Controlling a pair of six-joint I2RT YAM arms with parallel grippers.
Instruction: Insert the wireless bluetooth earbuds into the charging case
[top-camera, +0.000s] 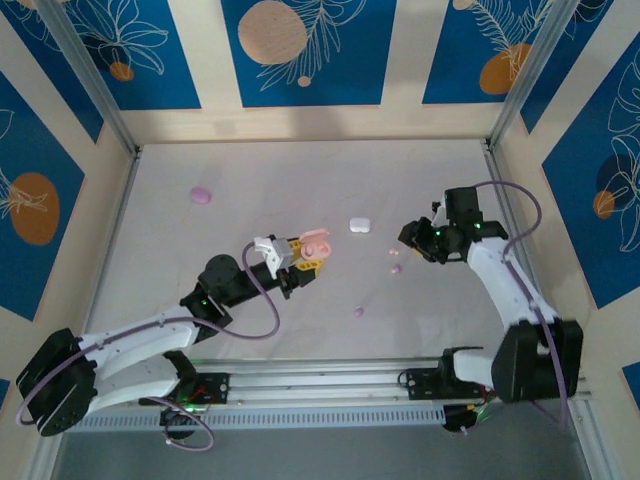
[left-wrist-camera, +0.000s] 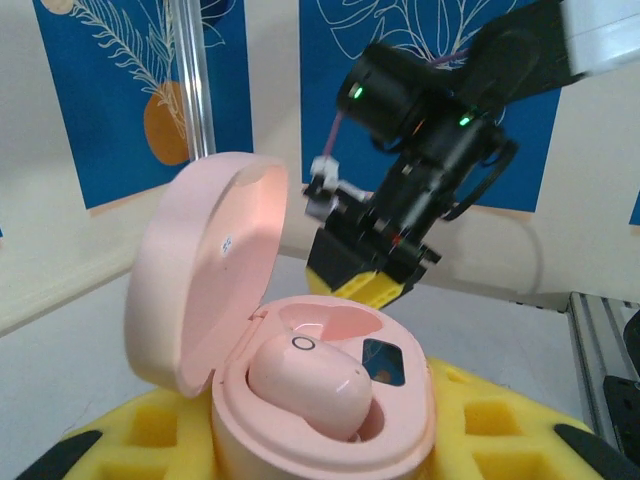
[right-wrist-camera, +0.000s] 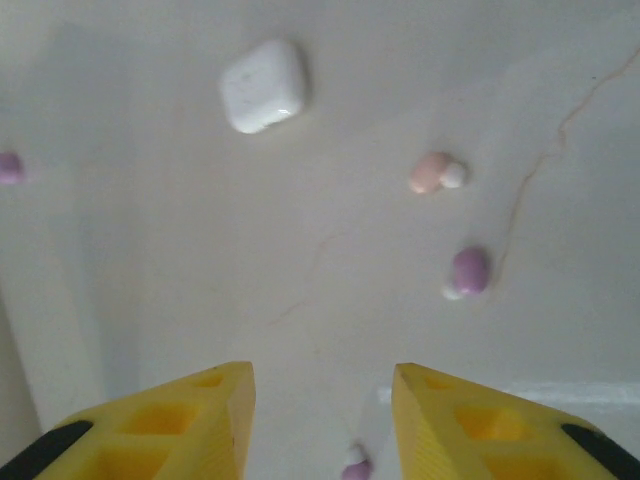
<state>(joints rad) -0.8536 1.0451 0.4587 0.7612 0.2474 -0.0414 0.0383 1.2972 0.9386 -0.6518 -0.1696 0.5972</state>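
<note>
My left gripper (top-camera: 305, 255) is shut on the pink charging case (top-camera: 316, 243), held above the table with its lid up. In the left wrist view the case (left-wrist-camera: 320, 420) sits between my yellow fingers (left-wrist-camera: 500, 420). One pink earbud (left-wrist-camera: 305, 385) lies in its near slot and the far slot (left-wrist-camera: 335, 322) is empty. My right gripper (top-camera: 412, 238) hangs open just right of the case, nothing between its fingers (right-wrist-camera: 200, 420). On the table below lie a pink earbud (right-wrist-camera: 430, 172), a purple earbud (right-wrist-camera: 469, 270) and another purple one (right-wrist-camera: 355, 467) at the bottom edge.
A white closed case (top-camera: 360, 225) lies mid-table, also in the right wrist view (right-wrist-camera: 262, 85). A purple case (top-camera: 201, 194) sits at the far left. Another purple bud (top-camera: 358, 311) lies nearer the arm bases. Metal frame posts (top-camera: 110, 110) flank the table.
</note>
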